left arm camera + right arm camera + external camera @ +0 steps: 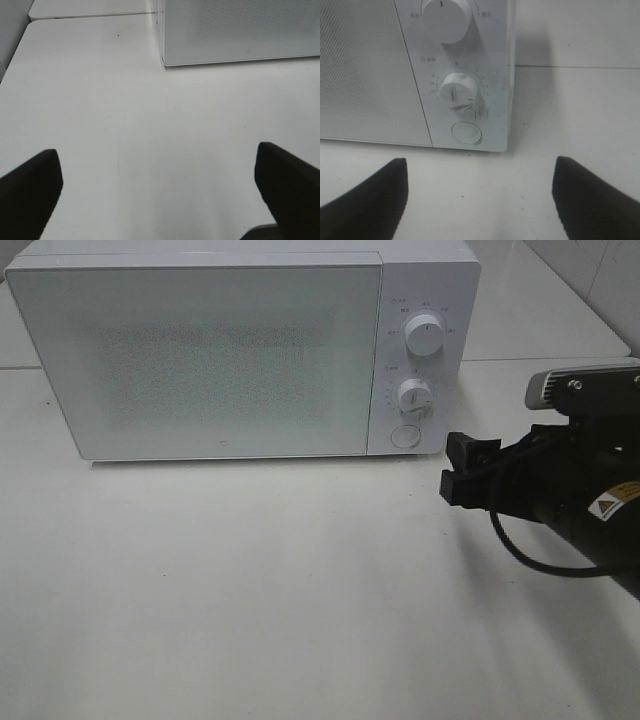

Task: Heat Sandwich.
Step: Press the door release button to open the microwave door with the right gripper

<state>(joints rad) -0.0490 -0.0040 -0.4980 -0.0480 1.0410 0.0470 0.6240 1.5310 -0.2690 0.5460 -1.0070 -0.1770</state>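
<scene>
The sandwich and its pink plate are out of view in every frame. A white microwave stands at the back of the table with its door shut. Its panel has an upper knob, a lower timer knob and a round door button. My right gripper is open and empty, just right of the microwave's lower front corner, facing the panel. The right wrist view shows the timer knob and button beyond my open fingers. My left gripper is open and empty over bare table.
The white table spreads in front of the microwave. The left wrist view shows the microwave's lower left corner and a table seam behind it. A black cable loops under the right arm.
</scene>
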